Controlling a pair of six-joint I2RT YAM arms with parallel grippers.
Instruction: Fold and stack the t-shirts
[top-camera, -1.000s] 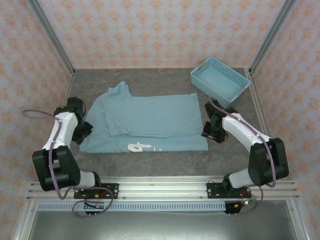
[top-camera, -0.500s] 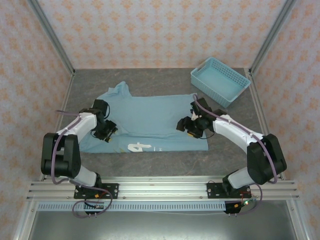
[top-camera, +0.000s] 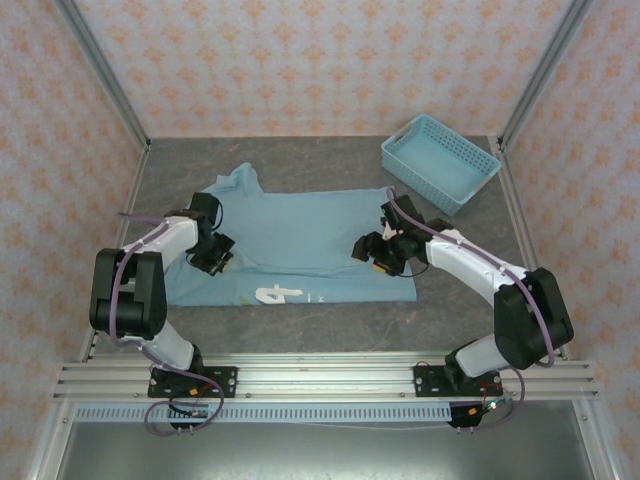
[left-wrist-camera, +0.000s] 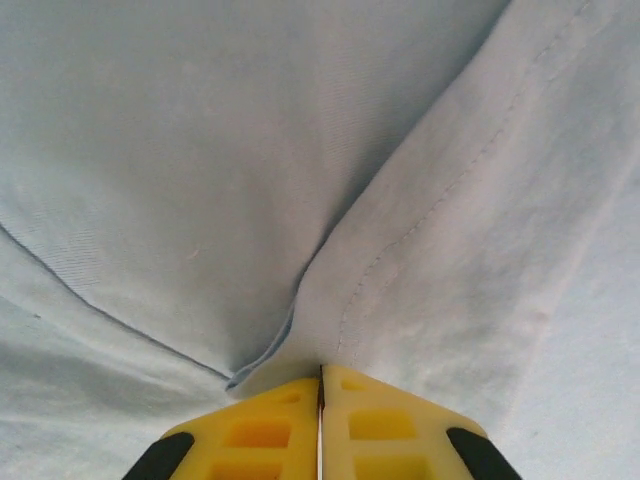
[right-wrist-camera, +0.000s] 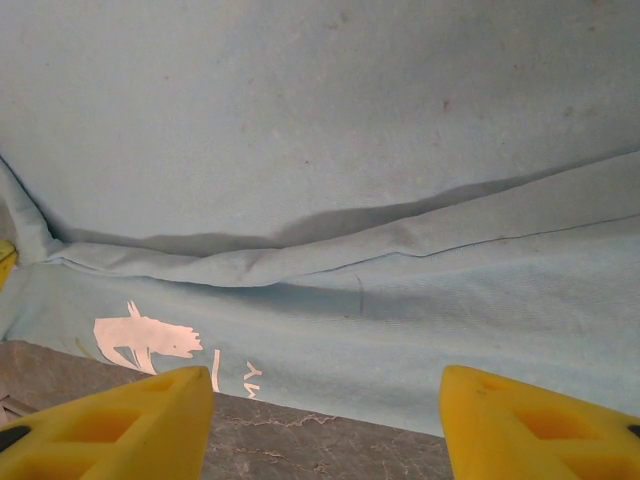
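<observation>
The light blue t-shirt (top-camera: 300, 235) lies spread on the grey table (top-camera: 330, 155), with the left gripper (left-wrist-camera: 320, 375) pinched tight on a fold near its left edge and the right gripper (right-wrist-camera: 320, 385) open over its right side.

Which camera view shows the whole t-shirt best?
The top external view: the t-shirt lies in frame with its whole outline. The left wrist view gives only a close-up of a crease and a stitched hem; the right wrist view gives the near edge with the white print.
</observation>
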